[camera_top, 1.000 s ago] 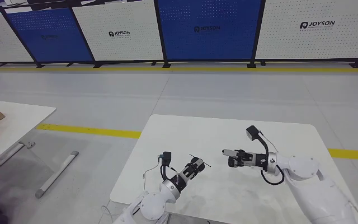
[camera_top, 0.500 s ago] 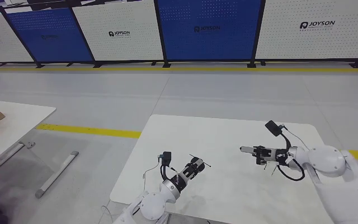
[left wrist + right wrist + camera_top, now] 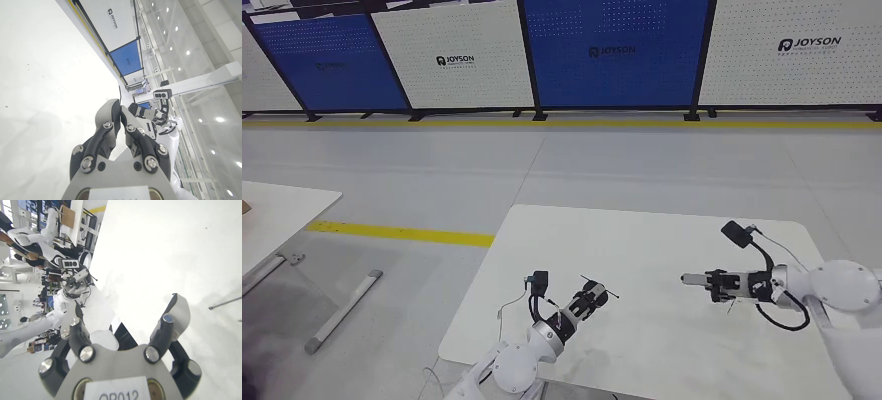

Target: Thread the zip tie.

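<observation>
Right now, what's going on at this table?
The left pincer is shut on a thin black zip tie, holding it over the white table. The right pincer is open and empty, hovering over the table, apart from the left one. The tie looks straight, not yet looped.

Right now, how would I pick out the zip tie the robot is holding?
Start at the white table, then the arm at its near left corner. The left gripper has its fingers shut on the zip tie, a thin black strip poking out past them. Unlike the thin dark strip lying flat by the right gripper, this one is gripped.
</observation>
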You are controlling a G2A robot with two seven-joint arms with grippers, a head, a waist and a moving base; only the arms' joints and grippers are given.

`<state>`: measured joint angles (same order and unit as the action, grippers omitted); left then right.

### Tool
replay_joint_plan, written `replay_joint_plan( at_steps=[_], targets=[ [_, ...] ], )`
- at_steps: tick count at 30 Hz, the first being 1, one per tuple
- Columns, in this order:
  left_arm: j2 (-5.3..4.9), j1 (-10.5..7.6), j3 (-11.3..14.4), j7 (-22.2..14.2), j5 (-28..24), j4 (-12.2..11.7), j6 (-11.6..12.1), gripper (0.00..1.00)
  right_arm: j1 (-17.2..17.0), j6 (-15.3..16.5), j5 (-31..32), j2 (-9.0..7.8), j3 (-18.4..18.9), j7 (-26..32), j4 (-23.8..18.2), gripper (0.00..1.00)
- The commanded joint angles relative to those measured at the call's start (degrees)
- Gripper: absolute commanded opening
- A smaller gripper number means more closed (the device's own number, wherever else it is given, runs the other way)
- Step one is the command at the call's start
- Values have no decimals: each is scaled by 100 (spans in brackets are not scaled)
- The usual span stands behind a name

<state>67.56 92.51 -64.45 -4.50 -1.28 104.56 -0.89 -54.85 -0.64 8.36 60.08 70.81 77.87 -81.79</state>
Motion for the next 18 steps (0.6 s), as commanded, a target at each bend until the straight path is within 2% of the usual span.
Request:
replay_joint_plan(
  at_steps=[1, 3, 6, 8, 10, 18],
  targets=[
    [0, 0, 0, 0, 0, 0, 0, 0, 63, -224, 326, -59, 114, 143, 73, 100],
    [0, 0, 0, 0, 0, 0, 0, 0, 119, -333, 479, -101, 130, 177, 156, 100],
    [0, 0, 0, 0, 0, 0, 0, 0, 342, -848, 1049, -156, 85, 163, 340, 100],
    [0, 0, 0, 0, 0, 0, 0, 0, 525, -1005, 1256, -141, -159, 177, 513, 100],
    [0, 0, 0, 0, 0, 0, 0, 0, 665, -1030, 964, -106, -434, 177, 834, 100],
    [0, 0, 0, 0, 0, 0, 0, 0, 665, -1030, 964, -106, -434, 177, 834, 100]
  ],
)
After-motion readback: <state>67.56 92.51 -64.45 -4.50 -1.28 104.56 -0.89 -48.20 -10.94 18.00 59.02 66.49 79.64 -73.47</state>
